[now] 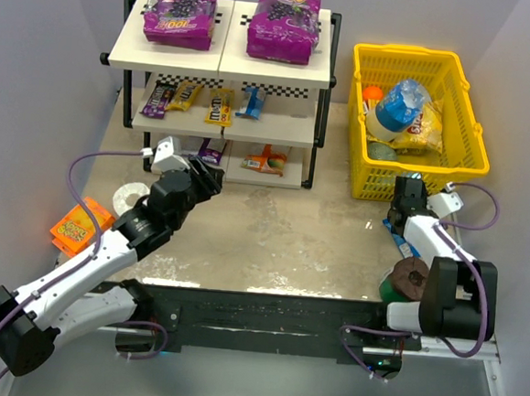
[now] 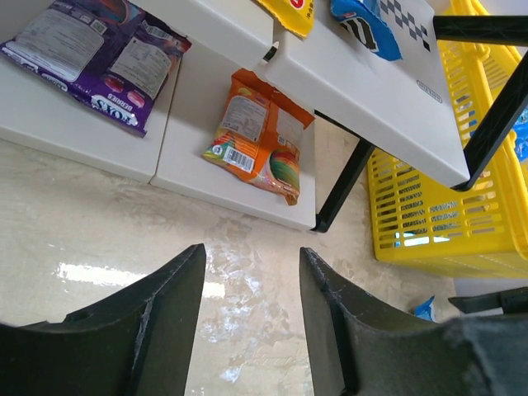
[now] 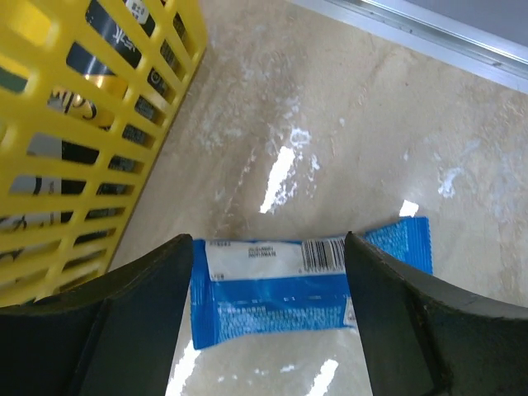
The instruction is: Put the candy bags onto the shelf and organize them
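Right end effector (image 3: 268, 247): released; the jaws stand wide on either side of the blue packet (image 3: 280, 301), and nothing is clamped.
Blue packet: lies flat on the bench (image 1: 271, 235), barcode side up, just beside the basket (image 3: 157, 107). It is one of the candy bags seen off the shelf.
Left end effector (image 2: 252, 264): released and empty, with the fingers apart over bare bench, facing the bottom tier.
Shelf (image 1: 227, 39), bottom tier: the orange bag (image 2: 260, 136) and the dark-purple bag (image 2: 91, 58) lie flat and apart.
Middle tier: the yellow packet (image 1: 219, 107) lies in a row with other small ones.
Top tier: the left large bag (image 1: 181, 10) and the right large bag (image 1: 284, 27) lie one to each board.
Risk, grasp: the packet is thin, glossy and flat, so closing jaws may skate over the film or pinch only an edge, and it could drop on the lift.
Risk, basket: its wall is close to one finger, and a sideways drift could snag the mesh.
Risk, transfer: the left arm stands before the shelf, so a crossing path may bring the two arms together.
Risk, placement: a packet pushed in under the tier above may nudge the bags already set out of order.
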`<state>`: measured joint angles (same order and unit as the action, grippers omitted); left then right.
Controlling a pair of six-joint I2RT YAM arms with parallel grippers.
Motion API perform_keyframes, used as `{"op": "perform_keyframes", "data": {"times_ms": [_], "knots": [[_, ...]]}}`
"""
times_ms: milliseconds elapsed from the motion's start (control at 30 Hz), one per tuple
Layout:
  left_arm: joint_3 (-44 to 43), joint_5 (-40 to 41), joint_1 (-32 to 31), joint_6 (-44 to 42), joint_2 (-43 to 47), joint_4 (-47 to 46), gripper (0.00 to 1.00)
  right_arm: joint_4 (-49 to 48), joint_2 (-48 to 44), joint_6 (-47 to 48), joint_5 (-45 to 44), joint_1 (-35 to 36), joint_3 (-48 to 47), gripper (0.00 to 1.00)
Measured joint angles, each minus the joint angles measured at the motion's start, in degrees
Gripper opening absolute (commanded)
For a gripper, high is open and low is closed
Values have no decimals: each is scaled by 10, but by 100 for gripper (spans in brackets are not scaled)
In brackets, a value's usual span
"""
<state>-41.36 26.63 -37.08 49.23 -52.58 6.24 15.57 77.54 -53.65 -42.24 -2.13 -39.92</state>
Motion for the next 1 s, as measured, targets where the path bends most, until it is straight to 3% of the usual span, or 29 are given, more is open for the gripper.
{"op": "perform_keyframes", "data": {"times_ms": [167,500,1000], "knots": [[-9,-32,6,-10,7,21,55,-51,21,37,45,-34,-1,77],[-27,-79,7,-10,9,28,55,-57,98,48,157,-74,-25,77],[-27,-91,7,-10,16,37,56,-131,112,60,320,-107,-14,63]]}}
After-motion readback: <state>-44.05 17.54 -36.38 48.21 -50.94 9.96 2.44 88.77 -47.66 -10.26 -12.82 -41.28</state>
